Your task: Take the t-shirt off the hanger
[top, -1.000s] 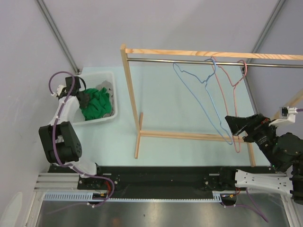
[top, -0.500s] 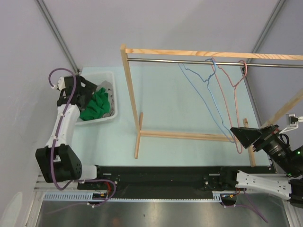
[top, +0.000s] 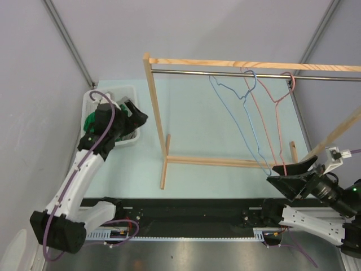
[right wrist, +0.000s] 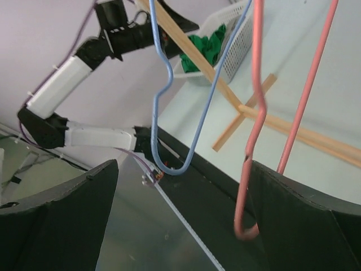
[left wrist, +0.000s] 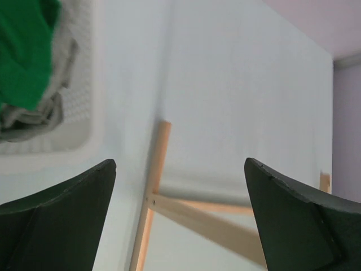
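T-shirt: crumpled green cloth [top: 90, 121] lying in white perforated plastic basket [top: 110, 89], on no hanger | left claw [top: 134, 113]: spread wide, empty, over basket's right rim | right claw [top: 285, 174]: spread wide, empty, by bare blue wire hanger [right wrist: 169, 171] and pink wire hanger [right wrist: 258, 56] | both hang on round steel rod [top: 197, 72] of pale wooden rack [top: 155, 96]

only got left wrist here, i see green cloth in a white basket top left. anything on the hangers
observer: no, the blue hanger and the pink hanger both hang bare on the rail
operator: where's the right hand
observer: the right hand is open near the hangers' lower ends, gripping nothing
operator: and my hand
observer: from above, the left hand is open at the basket's right edge
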Robot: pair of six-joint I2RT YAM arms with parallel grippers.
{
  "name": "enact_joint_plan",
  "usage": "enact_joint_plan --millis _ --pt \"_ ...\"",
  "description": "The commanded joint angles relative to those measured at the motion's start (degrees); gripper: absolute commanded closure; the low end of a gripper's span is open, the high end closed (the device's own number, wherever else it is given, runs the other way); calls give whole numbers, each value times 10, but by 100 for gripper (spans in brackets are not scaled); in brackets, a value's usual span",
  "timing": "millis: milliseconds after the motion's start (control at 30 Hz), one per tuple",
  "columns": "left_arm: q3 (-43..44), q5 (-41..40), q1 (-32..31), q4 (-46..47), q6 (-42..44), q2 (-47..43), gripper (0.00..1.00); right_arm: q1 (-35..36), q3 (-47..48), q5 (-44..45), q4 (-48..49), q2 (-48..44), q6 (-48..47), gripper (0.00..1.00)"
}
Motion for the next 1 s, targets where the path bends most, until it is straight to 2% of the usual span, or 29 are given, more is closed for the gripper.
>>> enact_joint_plan --millis 0,100,267,333,467,667,833,967 --pt "-41 54 -59 18 63 -86 0 -56 -41 -98 -4 -12 -16 0" --pt "-51 79 -88 2 78 -109 0 -98 -33 -67 -20 -22 -20 0" --pt "-81 138 -159 11 75 -144 0 -126 -11 3 -2 -46 -3 0" --pt "-89 136 -186 16 69 -158 0 -142 3 50 -15 -40 11 0" --pt "-109 140 -244 27 61 -184 0 -174 12 65 5 -40 -5 0" --pt "-112 140 -296 25 61 -194 1 -213 15 43 43 -48 -39 0" --pt "-124 167 -304 41 65 -210 0 -257 19 -68 42 -55 -102 0" --pt "-130 176 -304 38 72 -212 0 -281 40 -120 18 -55 -133 0"
